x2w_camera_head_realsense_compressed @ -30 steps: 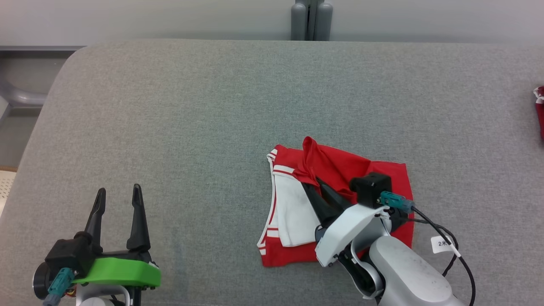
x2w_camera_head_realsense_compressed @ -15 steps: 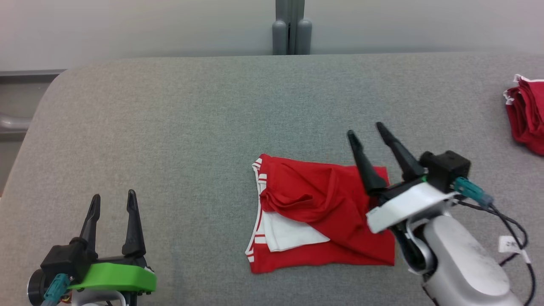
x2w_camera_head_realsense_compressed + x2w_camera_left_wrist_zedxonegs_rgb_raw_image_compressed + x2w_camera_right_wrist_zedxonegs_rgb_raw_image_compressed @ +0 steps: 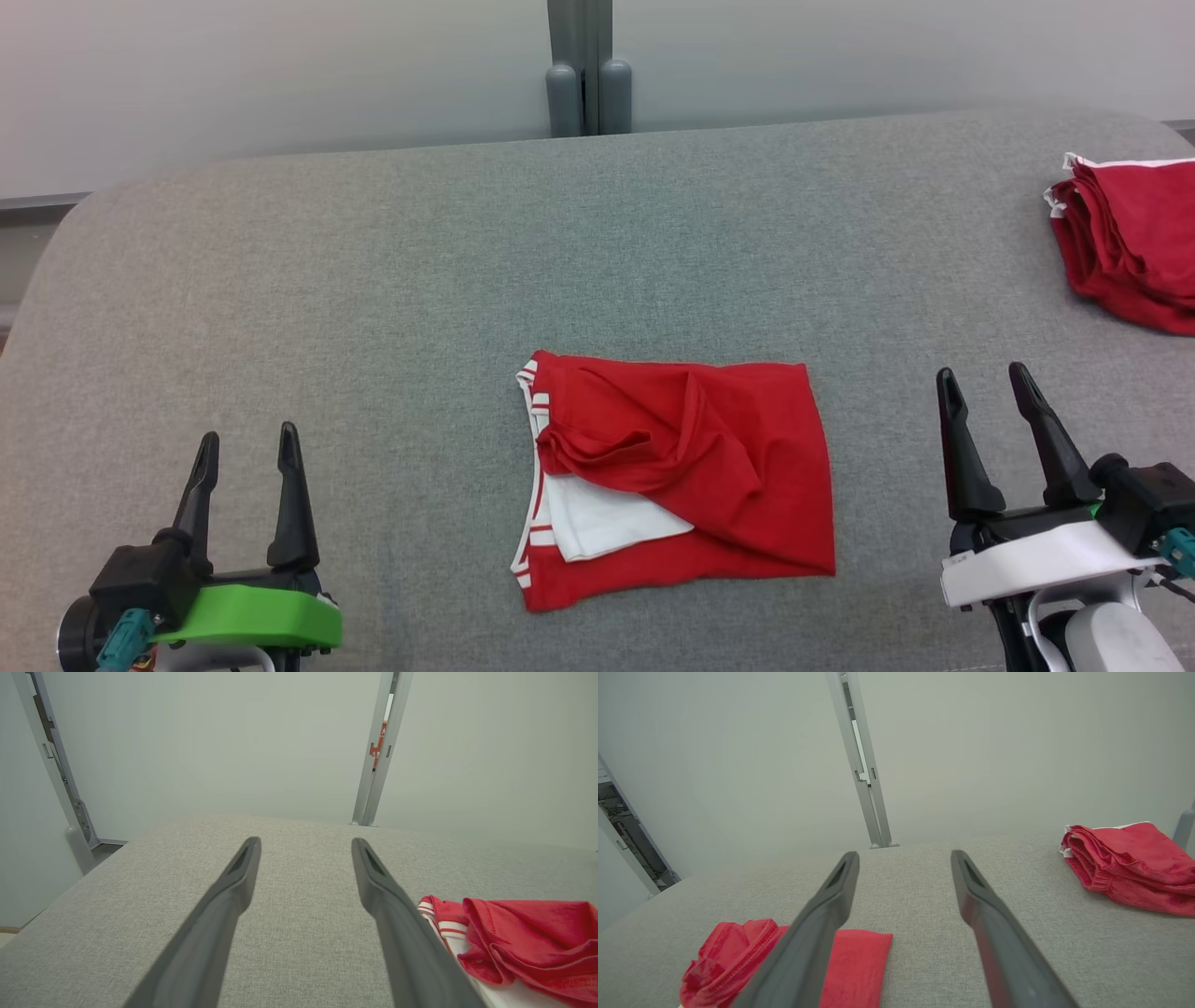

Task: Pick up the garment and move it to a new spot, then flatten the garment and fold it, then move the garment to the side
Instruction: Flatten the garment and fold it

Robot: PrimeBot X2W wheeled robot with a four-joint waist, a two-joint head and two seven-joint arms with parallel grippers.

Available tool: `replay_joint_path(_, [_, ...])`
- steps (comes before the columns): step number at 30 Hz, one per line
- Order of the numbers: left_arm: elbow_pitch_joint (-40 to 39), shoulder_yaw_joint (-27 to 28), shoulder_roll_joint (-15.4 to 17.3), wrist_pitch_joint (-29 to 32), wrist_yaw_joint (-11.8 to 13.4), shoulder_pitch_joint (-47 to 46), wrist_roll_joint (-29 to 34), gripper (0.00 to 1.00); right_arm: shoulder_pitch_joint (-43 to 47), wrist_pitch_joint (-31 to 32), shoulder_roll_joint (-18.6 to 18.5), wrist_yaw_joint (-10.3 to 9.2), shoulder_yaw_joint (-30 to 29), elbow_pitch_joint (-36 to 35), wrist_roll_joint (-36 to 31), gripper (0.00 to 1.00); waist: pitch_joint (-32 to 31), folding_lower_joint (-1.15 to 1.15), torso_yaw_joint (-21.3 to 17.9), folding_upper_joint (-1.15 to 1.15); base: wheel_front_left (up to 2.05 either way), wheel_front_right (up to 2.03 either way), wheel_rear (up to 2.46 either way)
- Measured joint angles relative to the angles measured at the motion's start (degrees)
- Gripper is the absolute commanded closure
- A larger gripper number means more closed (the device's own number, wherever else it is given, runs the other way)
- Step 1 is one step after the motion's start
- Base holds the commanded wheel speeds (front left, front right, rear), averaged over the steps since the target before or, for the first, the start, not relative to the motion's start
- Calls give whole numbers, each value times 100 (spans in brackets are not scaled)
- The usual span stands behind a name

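The garment (image 3: 691, 476) is red with white trim and a white inner panel. It lies folded but rumpled on the grey padded table (image 3: 373, 308), a little below the middle of the head view. In the left wrist view the garment (image 3: 528, 938) lies at the lower right, and in the right wrist view the garment (image 3: 738, 961) lies at the lower left. My left gripper (image 3: 247, 446) stands open at the lower left, well clear of the cloth. My right gripper (image 3: 982, 381) stands open at the lower right, just right of the garment's edge, holding nothing.
A pile of folded red garments (image 3: 1130, 243) sits at the table's far right edge, and the same pile (image 3: 1129, 865) lies at the right in the right wrist view. A grey post (image 3: 586, 75) stands behind the table against a pale wall.
My right gripper let go of a raised fold of the garment, opened, and drew back to the lower right. The cloth dropped in a rumpled flap. The camera view shifted, so the right-hand pile came further into view.
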Motion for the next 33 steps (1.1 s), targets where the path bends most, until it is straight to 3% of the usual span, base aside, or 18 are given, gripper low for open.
replay_joint_path(9, [1,-215,44,0,0,-21,59,0,90,0,199,0,-44,-145,-204,0,54,0,-36,0,0,0,0])
replay_joint_path(22, [423,-2657,550,0,-1,-905,-126,0,-63,0,211,0,14,-152,-396,0,219,0,-227,0,0,0,0])
replay_joint_path(33, [1121,-4184,772,0,-1,-1485,-482,0,-147,0,235,0,-49,-176,-403,0,503,0,-657,0,0,0,0])
